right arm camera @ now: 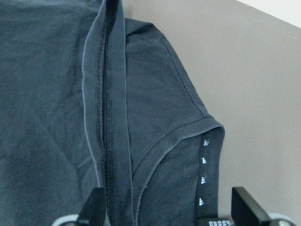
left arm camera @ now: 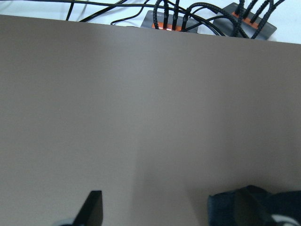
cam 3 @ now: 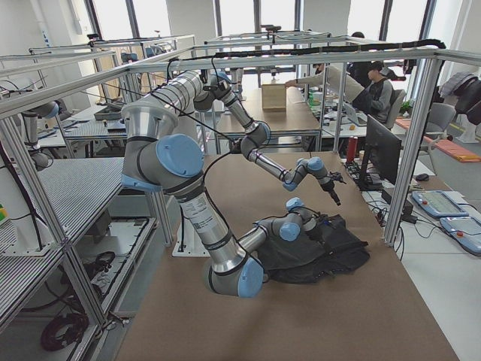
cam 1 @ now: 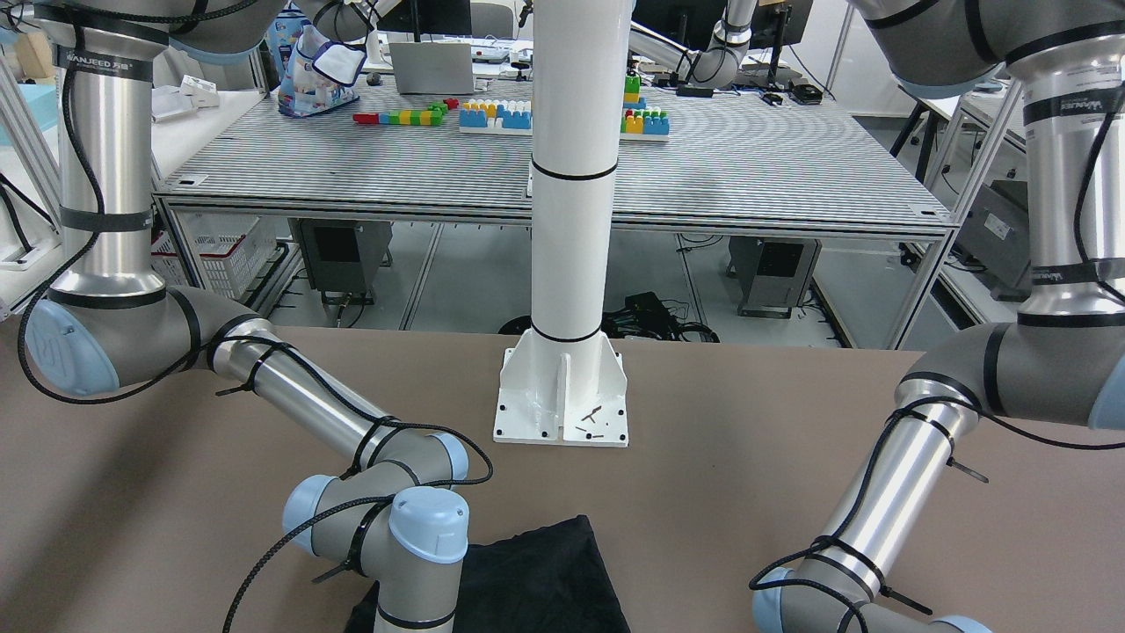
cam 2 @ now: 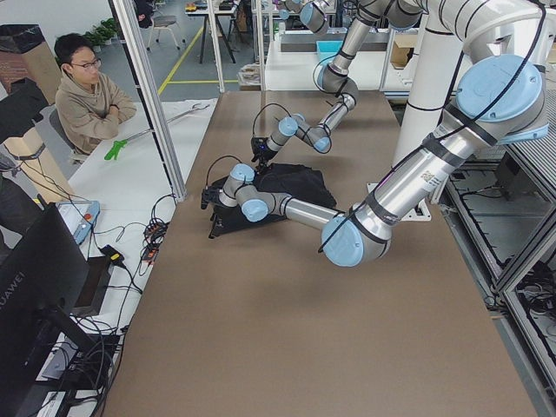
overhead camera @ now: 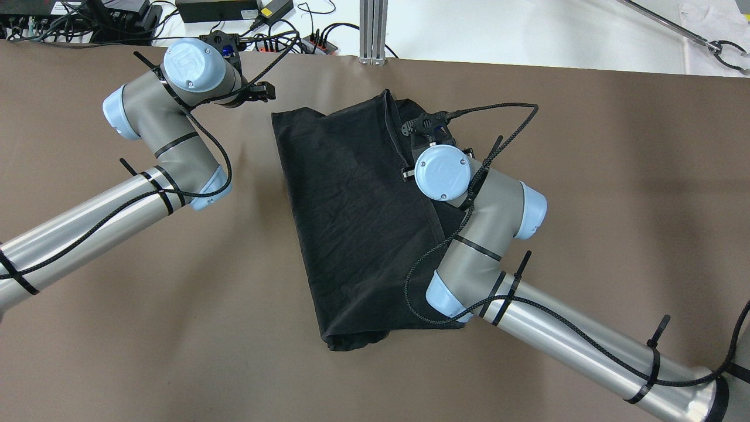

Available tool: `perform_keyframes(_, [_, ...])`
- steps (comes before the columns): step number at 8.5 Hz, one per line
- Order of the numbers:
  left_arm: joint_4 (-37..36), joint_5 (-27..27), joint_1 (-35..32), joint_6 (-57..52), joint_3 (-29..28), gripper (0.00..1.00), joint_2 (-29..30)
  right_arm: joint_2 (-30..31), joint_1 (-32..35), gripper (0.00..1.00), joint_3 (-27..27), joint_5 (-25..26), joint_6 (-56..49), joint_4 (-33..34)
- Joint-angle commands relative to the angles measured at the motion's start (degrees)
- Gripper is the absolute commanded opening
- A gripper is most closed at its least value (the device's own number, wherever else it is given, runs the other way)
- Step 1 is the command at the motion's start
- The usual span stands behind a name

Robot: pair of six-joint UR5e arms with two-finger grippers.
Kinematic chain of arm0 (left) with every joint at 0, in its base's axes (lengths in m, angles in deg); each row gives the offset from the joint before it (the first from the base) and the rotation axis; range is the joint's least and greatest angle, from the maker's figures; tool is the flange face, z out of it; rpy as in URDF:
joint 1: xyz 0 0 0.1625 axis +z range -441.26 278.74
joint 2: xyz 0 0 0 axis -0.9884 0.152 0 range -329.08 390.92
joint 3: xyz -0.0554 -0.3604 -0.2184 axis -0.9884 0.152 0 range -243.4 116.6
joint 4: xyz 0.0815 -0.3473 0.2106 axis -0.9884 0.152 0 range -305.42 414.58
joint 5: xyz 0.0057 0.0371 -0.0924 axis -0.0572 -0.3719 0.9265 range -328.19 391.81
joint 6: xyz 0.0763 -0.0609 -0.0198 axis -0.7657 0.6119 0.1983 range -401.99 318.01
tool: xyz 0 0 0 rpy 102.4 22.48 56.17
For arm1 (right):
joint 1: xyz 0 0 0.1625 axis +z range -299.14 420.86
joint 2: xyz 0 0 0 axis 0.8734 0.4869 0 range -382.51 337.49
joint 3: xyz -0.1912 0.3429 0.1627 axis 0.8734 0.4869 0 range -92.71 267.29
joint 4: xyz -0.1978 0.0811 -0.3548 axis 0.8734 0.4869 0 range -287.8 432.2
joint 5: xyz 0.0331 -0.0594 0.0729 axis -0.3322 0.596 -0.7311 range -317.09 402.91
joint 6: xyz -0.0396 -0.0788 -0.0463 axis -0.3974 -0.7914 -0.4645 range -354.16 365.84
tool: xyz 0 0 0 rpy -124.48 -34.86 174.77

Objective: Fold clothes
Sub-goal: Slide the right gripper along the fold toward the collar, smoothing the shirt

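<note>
On the brown bench [overhead camera: 615,176], about midway between the two arms, lies the black garment [overhead camera: 357,223]. It is set slantwise and lapped over on itself, with one hemmed edge running as a ridge down its far half.

Only the overhead view gives the garment's whole outline. There the right arm's wrist stands over its right edge, and the left arm ends just off its far left corner, apart from the cloth.

The front-facing view catches only a strip of the black fabric at its bottom edge, half behind the right arm's wrist. It also shows the white pillar [cam 1: 571,176] and its base plate [cam 1: 562,396], well clear of the cloth.

The right wrist view gives the detail the others lack: a stitched hem band, a curved sleeve edge and a short row of pale marks on the fabric. In it the right claw [right arm camera: 170,209] has its two fingers spread wide, with hem and sleeve lying between them. Whether the fingers touch the cloth I cannot tell.

The left wrist view shows mostly bare bench. The left claw [left arm camera: 169,209] is spread too, with one finger far to the left and bare bench at the centre. A corner of dark cloth sits at the lower right, and cables [left arm camera: 207,19] lie past the far edge.

The left side view adds a seated person [cam 2: 87,104] beyond the bench, arms crossed.
</note>
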Motion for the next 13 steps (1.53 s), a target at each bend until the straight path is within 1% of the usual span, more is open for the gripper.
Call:
perform_keyframes(1, [0.00,-0.09,0.00,0.03,-0.03,1.00,0.03,-0.43,-0.07,0.94,3.15,0.79,0.49,-4.69])
perform_keyframes(2, [0.00,-0.09,0.00,0.29,0.06,1.00,0.03,-1.48,-0.16,0.94,5.15,1.05,0.49,-5.39])
perform_keyframes(3, [0.00,-0.09,0.09,0.99,0.06,1.00,0.12,-4.88,-0.25,0.94,7.96,1.58,3.97,-6.18])
perform_keyframes(4, [0.00,-0.09,0.70,1.08,0.06,1.00,0.12,-8.39,-0.51,0.94,11.90,1.58,8.70,-6.10])
perform_keyframes(5, [0.00,-0.09,0.79,1.08,0.06,1.00,0.21,-9.13,-0.86,0.94,12.38,1.58,9.36,-6.10])
perform_keyframes(7, [0.00,0.00,0.70,0.99,0.06,1.00,0.12,-10.96,-0.78,0.94,16.67,1.40,8.75,-6.28])
perform_keyframes(9, [-0.17,0.53,0.44,0.82,1.28,1.00,0.12,-11.07,-0.34,0.94,19.13,1.49,8.22,-6.54])
perform_keyframes(11, [-0.26,1.49,-0.09,0.47,2.34,1.00,-0.41,-11.07,2.12,0.94,20.20,0.88,3.85,-6.89])
perform_keyframes(12, [-0.26,1.50,-0.09,0.55,2.34,1.00,-0.49,-10.20,3.00,0.94,20.47,0.88,3.57,-6.98])
perform_keyframes(13, [-0.18,1.41,-0.09,0.64,2.43,1.00,-0.50,-8.36,3.44,0.94,20.47,0.70,1.74,-8.81])
